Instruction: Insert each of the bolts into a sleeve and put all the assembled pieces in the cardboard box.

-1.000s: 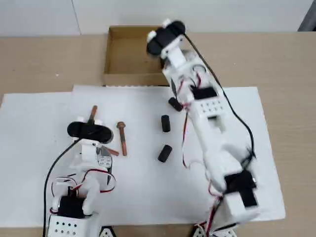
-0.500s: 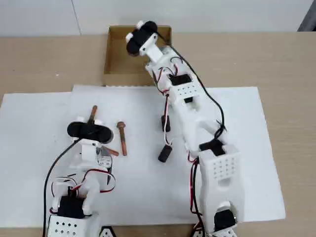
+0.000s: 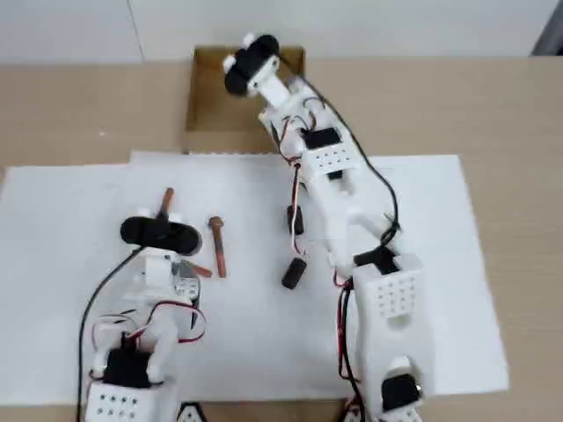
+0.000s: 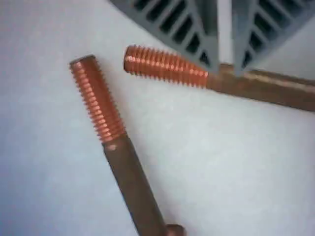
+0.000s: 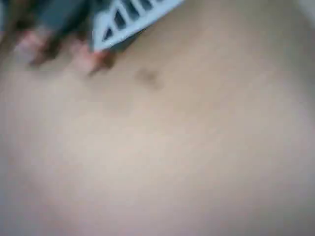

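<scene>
My right gripper [image 3: 252, 70] hangs over the cardboard box [image 3: 207, 97] at the table's far side. In the right wrist view, the gripper [image 5: 74, 29] is shut on a dark piece with copper ends [image 5: 91, 58], blurred, above the box floor. Low over the white paper, my left gripper [image 3: 180, 274] has its grey fingers [image 4: 197, 29] close together, the tips right over one copper bolt [image 4: 261, 87]. A second bolt [image 4: 115, 142] lies beside it. Two black sleeves [image 3: 295, 220] [image 3: 294, 272] lie mid-paper, and bolts [image 3: 218, 246] [image 3: 166, 200] lie left of them.
White paper [image 3: 70, 229] covers most of the wooden table [image 3: 510, 105]. The right arm's body stretches from the near edge across the paper to the box, passing just right of the sleeves. The left arm's base sits at the near left corner.
The right arm swung left from the box's right edge to over its middle, then barely shifted. The left arm, the bolts and the two sleeves have stayed put.
</scene>
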You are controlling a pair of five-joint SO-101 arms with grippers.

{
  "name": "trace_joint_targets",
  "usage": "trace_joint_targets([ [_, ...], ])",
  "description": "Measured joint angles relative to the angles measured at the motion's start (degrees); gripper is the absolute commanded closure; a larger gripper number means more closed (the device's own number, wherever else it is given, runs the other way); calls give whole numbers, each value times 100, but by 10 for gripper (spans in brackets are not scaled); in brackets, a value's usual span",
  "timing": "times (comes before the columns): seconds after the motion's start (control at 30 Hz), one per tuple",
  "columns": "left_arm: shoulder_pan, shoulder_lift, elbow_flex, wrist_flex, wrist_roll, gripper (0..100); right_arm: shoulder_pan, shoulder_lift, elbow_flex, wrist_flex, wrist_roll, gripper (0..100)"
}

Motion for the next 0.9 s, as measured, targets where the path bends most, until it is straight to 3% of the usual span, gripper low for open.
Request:
trace_joint_targets([
  [0.5,0,0,0,0,0,994,0,-1582,0,2708,0,995],
  [0.7,0,0,0,0,0,994,0,-1952,0,3763,-774,995],
  [0.9,0,0,0,0,0,994,0,-2022,0,4712,-932,995],
])
